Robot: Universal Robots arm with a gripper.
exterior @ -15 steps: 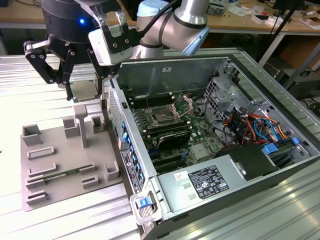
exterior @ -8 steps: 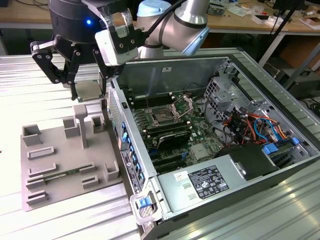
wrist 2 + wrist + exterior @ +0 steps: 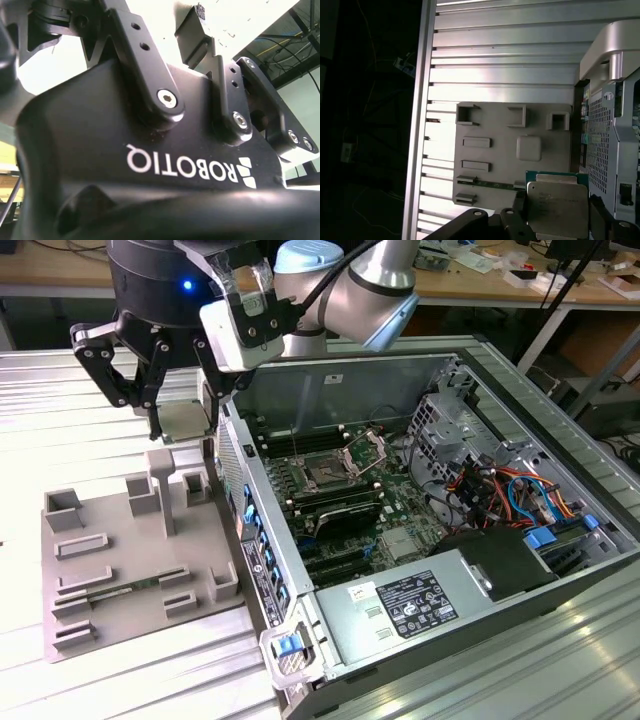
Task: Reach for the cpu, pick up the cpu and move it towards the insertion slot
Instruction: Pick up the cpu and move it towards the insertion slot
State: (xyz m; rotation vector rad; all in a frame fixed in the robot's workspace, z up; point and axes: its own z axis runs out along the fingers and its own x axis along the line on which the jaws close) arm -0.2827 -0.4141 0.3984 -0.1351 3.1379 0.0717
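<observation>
My gripper (image 3: 183,426) hangs above the far end of the grey tray (image 3: 130,540), shut on the cpu (image 3: 183,418), a pale square chip held flat between the two black fingers. In the first wrist view the cpu (image 3: 555,202) shows its silvery top and green edge, with the gripper (image 3: 559,217) clamping it from both sides over the tray (image 3: 515,125). The insertion slot (image 3: 325,476), a dark square socket with its metal frame swung up, lies on the green board inside the open computer case, to the exterior view's right of the gripper.
The case wall (image 3: 245,490) stands between the tray and the board. A thin green memory stick (image 3: 120,590) lies in a tray groove. Grey posts (image 3: 163,490) rise from the tray under the gripper. Cables and a drive cage (image 3: 450,430) crowd the case's far side.
</observation>
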